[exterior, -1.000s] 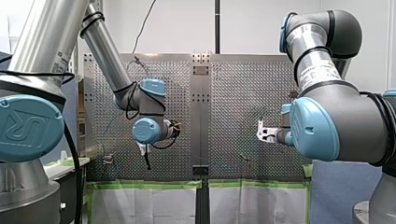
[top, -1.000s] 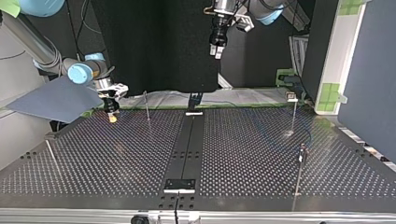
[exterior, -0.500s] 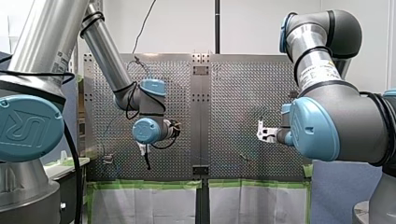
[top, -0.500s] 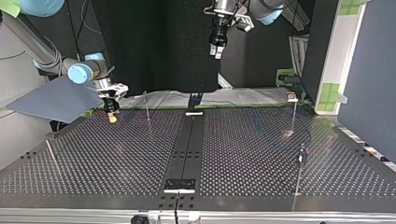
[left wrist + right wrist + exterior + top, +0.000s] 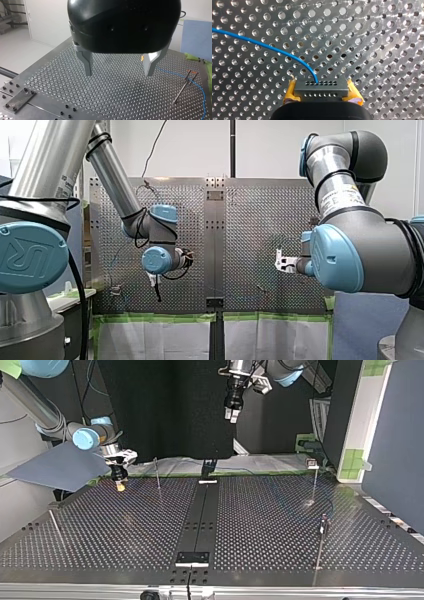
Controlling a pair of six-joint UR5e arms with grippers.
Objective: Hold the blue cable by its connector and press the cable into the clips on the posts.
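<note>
My right tool (image 5: 321, 90) is closed by its yellow pads (image 5: 290, 93) on the grey connector (image 5: 321, 87), close to the upright perforated board, so the blue cable (image 5: 262, 44) trails free for steering to a post (image 5: 183, 87), while my left tool (image 5: 118, 73) hangs wide open, empty, seemingly out of the way.

Rear of connector (image 5: 321, 86) hidden under my right gripper (image 5: 322, 89) body, blue cable (image 5: 262, 45) cut off at frame edge in both wrist views, far end unseen, clips (image 5: 312, 463) on posts (image 5: 158, 475) too small to read in top view, can't tell open vs shut.
</note>
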